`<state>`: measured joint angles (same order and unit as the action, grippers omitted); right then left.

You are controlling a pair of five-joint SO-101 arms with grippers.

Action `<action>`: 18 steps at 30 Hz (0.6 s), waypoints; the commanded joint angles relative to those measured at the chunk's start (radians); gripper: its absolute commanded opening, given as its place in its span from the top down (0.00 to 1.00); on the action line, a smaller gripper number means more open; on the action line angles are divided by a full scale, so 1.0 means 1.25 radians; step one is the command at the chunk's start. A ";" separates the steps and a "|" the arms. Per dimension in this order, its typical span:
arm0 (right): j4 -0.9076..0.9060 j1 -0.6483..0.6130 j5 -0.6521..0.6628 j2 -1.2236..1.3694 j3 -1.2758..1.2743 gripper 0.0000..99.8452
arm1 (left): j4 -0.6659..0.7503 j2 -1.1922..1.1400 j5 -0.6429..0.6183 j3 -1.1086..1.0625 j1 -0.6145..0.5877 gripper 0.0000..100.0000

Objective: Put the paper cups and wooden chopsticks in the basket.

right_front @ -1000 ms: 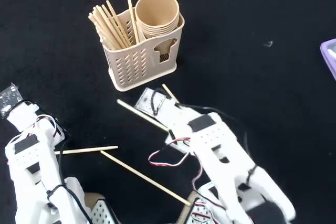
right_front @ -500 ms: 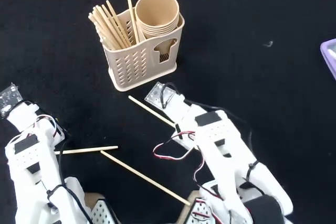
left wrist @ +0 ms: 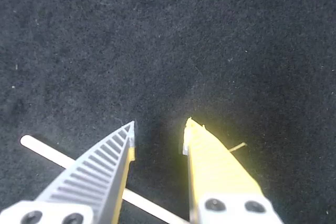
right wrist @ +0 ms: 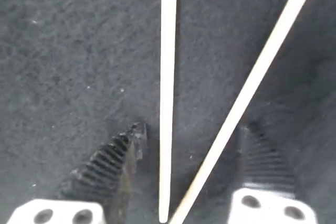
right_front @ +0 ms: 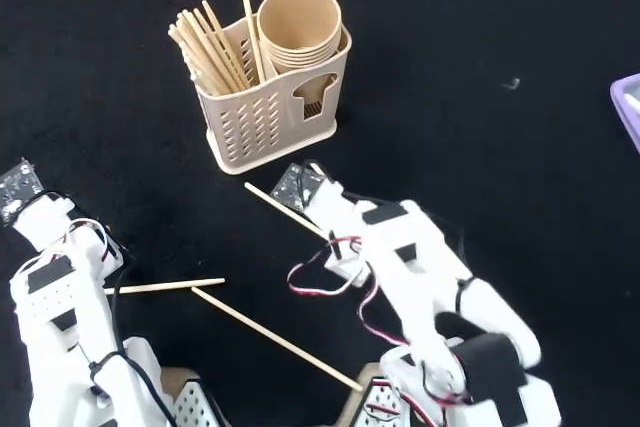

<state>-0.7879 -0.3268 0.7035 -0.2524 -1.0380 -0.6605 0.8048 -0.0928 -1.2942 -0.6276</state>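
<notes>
A beige basket [right_front: 270, 112] stands at the back of the table, with several wooden chopsticks [right_front: 212, 45] and stacked paper cups [right_front: 299, 22] in it. My right arm [right_front: 385, 242] reaches toward it. Under that arm lies a loose chopstick [right_front: 283, 209]. The right gripper [right wrist: 191, 132] is open and low over the cloth, with a straight chopstick [right wrist: 168, 87] and a slanted chopstick [right wrist: 257, 74] lying between its fingers. My left arm [right_front: 55, 282] is at the front left. The left gripper [left wrist: 159, 127] is open over a chopstick [left wrist: 44, 149] on the cloth.
Two more chopsticks lie at the front, one beside the left arm [right_front: 165, 287] and a longer one [right_front: 275, 339] running toward the arm bases. A purple object [right_front: 628, 107] sits at the right edge. The table is covered in black cloth.
The right arm has swung and its wrist shifted slightly right. The chopstick under it slid a little right with it. The left arm has not moved.
</notes>
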 commanded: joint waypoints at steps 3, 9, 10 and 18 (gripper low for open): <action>-0.005 0.012 0.005 0.040 0.061 1.00 | 0.015 0.015 -0.006 0.004 -0.004 0.84; -0.080 -0.005 0.004 -0.050 0.048 0.99 | 0.015 0.016 -0.006 0.004 -0.004 0.84; -0.107 -0.022 0.001 -0.078 0.045 0.99 | 0.015 0.016 -0.006 0.004 -0.004 0.84; -0.212 -0.091 -0.001 -0.292 -0.037 0.99 | 0.015 0.017 -0.006 0.004 -0.006 0.84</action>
<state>-1.0242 -0.4204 0.7020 -0.4918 -1.0764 -0.6605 0.8048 -0.0928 -1.2942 -0.6276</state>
